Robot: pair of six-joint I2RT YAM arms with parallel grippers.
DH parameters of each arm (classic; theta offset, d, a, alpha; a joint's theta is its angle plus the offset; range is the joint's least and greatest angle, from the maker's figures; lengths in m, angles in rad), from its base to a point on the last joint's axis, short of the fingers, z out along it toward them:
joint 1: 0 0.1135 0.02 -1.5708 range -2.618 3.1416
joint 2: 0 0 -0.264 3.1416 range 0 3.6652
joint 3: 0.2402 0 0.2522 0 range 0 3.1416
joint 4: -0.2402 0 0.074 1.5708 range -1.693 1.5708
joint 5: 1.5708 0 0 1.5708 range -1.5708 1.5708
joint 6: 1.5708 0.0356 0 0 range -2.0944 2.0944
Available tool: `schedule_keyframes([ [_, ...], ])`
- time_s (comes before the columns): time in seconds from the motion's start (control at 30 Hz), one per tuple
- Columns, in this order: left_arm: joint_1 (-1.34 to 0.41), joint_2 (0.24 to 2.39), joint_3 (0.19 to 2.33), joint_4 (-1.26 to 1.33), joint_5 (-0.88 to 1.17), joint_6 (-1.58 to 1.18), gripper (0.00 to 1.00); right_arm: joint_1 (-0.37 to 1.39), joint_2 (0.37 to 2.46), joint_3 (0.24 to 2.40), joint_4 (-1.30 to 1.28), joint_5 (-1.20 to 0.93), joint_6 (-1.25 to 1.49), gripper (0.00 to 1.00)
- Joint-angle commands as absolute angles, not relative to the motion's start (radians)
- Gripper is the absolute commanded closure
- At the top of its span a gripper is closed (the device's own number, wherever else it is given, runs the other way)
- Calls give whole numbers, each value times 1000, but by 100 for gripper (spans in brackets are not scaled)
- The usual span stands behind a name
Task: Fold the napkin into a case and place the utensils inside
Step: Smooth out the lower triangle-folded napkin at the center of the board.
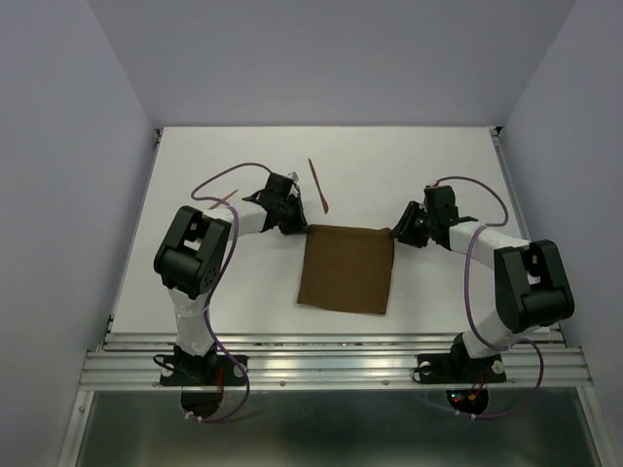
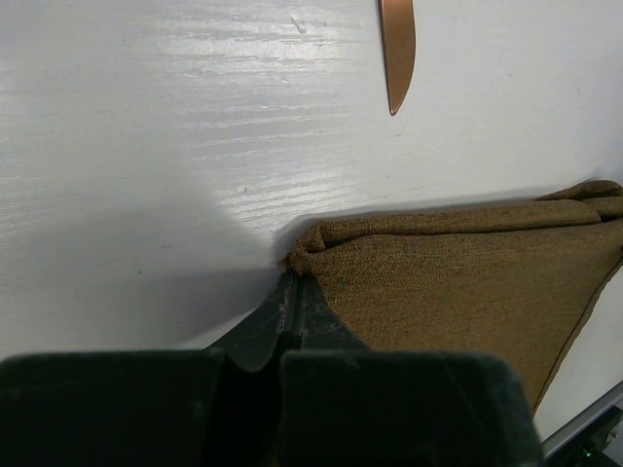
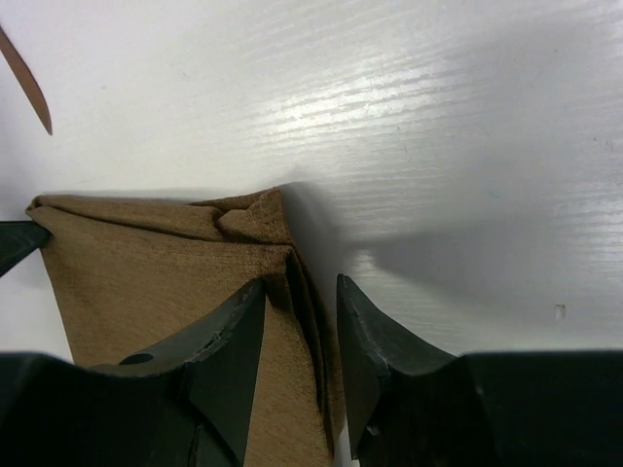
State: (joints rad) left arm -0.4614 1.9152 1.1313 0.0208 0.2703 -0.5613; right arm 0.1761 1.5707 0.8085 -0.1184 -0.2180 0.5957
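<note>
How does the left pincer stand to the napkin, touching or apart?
Touching. The left wrist view shows the left pincer shut on a corner of the napkin, the cloth bunched at its tips.

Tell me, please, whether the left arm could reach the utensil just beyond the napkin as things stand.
Probably not yet. The utensil lies close ahead with nothing between, but the left gripper is shut on the napkin's far corner, so it would have to let go first.
</note>
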Motion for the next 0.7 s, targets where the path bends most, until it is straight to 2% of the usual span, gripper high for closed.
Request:
schedule_keyframes([
  [0.0, -457, 1939, 1109, -8, 267, -526, 100, 169, 1578, 827, -34, -224, 635, 59],
  [0.13, -457, 1937, 1112, -8, 268, -523, 100, 169, 1580, 831, -14, -238, 644, 61],
  [0.47, -457, 1942, 1112, -8, 279, -520, 100, 169, 1601, 848, 29, -308, 644, 91],
  [0.57, -457, 1940, 1112, -8, 282, -519, 100, 169, 1605, 850, 35, -339, 644, 98],
  [0.67, -457, 1936, 1112, -9, 287, -515, 100, 169, 1603, 847, 49, -373, 649, 99],
])
